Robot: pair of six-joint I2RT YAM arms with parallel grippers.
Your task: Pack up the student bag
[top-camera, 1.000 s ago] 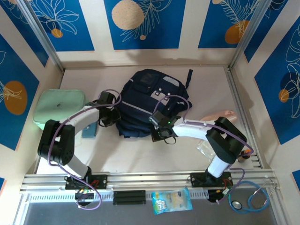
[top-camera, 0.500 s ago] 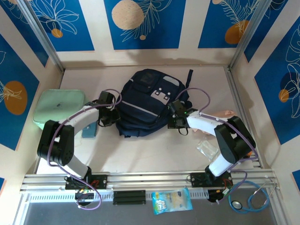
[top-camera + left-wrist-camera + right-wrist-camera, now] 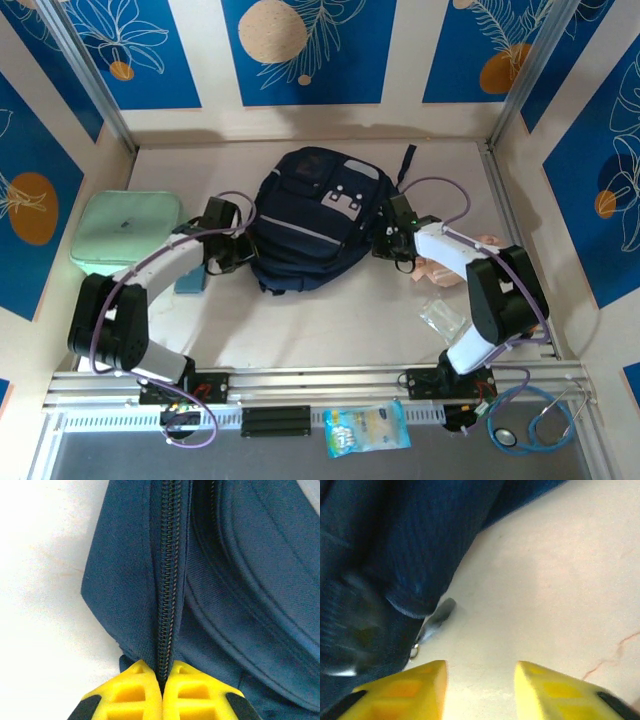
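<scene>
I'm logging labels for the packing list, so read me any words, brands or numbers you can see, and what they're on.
No text can be read.
Patch on the bag: small dark marks, too small to read.
Packet at the near edge: print too blurred to read.

Top external: fixed high above and behind the arm bases, looking down from far out; whole bench [image 3: 330, 320] in frame, student bag [image 3: 315, 225] in the middle. Left wrist: tight against the bag's left side, looking along its zipper [image 3: 167, 580] over the left end effector [image 3: 162, 675]. Right wrist: low, very close at the bag's right edge, facing bare bench past the right end effector [image 3: 480, 680]. All views share the bag.
</scene>
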